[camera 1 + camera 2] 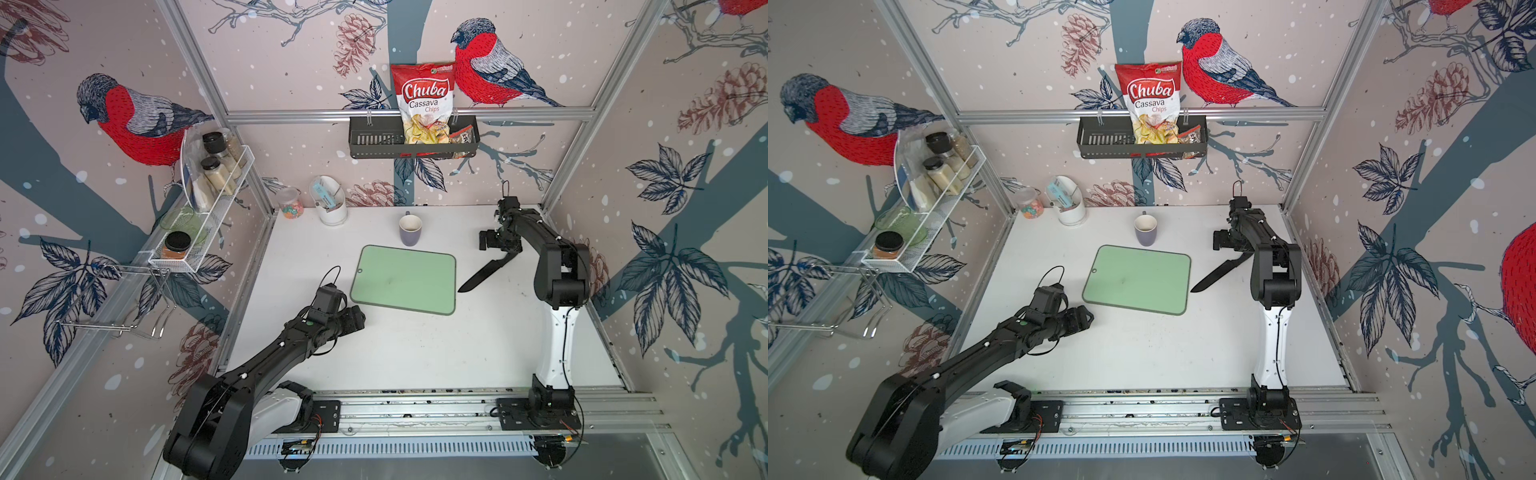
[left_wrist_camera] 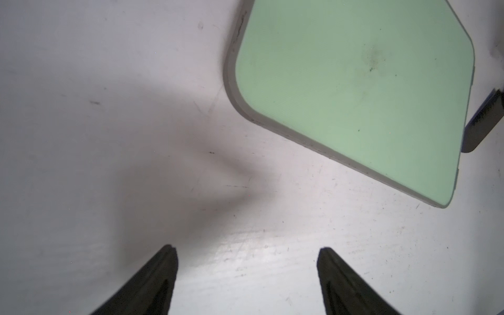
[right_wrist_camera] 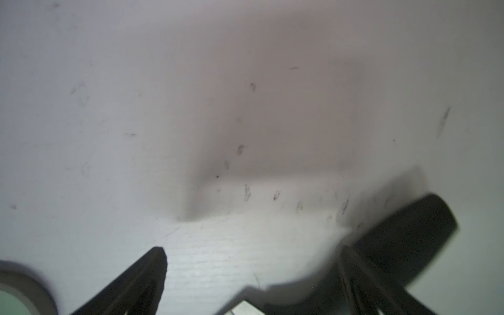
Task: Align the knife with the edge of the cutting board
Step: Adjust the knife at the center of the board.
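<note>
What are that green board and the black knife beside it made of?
The cutting board looks like plastic: even pale-green matte face, greyer rim, small dark scuffs in the left wrist view. The knife is black, with a matte handle and a shiny patch on the blade next to it; whether coated metal or plastic cannot be told.

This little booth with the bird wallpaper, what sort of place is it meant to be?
Probably a mock kitchen built for robot practice: a cutting board and knife on the counter, spice jars on a wall rack, a mug.
</note>
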You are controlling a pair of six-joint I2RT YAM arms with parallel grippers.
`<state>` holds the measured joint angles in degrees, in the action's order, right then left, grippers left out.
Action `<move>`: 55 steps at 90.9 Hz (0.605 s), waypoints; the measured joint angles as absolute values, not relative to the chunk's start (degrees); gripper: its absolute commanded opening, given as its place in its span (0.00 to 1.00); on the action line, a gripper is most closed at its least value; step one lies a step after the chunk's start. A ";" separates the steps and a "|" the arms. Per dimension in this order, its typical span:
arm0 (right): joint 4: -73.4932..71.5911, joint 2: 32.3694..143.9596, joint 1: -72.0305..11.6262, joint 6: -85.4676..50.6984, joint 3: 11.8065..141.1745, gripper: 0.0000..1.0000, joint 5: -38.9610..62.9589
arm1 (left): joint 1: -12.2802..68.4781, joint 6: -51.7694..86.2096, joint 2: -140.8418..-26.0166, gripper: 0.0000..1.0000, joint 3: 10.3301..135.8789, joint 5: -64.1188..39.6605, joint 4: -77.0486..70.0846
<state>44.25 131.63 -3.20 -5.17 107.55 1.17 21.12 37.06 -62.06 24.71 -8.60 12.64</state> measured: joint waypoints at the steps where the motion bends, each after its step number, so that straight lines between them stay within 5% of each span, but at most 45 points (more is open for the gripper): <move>1: 44.34 131.72 -3.07 -5.41 107.48 1.00 1.30 | 21.15 37.06 -61.73 0.83 24.62 -8.51 12.80; 21: 41.56 129.05 -2.22 -12.56 100.84 1.00 1.17 | 21.26 37.08 -57.47 0.83 23.44 -7.18 14.57; 55: 29.65 100.03 -1.04 -33.36 59.00 1.00 2.87 | 21.47 37.50 -55.00 0.83 22.63 -6.22 15.51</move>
